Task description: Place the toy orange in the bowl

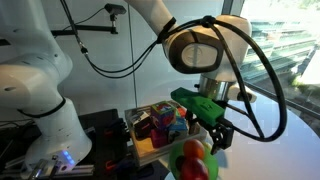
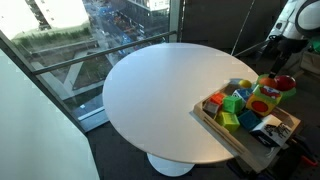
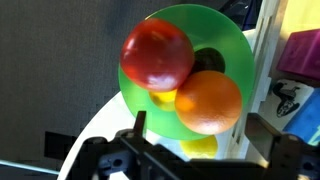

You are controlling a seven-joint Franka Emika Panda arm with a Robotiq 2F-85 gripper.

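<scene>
In the wrist view the lime-green bowl [image 3: 230, 50] fills the upper middle. The toy orange [image 3: 208, 100] rests inside it at the lower right, beside a darker red round item [image 3: 157, 52]; yellow pieces lie under them. My gripper [image 3: 201, 122] is open and empty, its two fingers standing either side of the toy orange, nearer the camera. In both exterior views the gripper [image 1: 216, 132] [image 2: 273, 43] hangs over the bowl [image 1: 197, 167] [image 2: 270, 92]. The toy orange is visible in those views.
A wooden tray of multicoloured toys [image 2: 222, 128] lies on the round white table [image 2: 150, 90] next to the bowl; it also shows in an exterior view [image 1: 142, 146]. Glass walls stand close behind the table. The white robot base [image 1: 40, 90] is beside the tray.
</scene>
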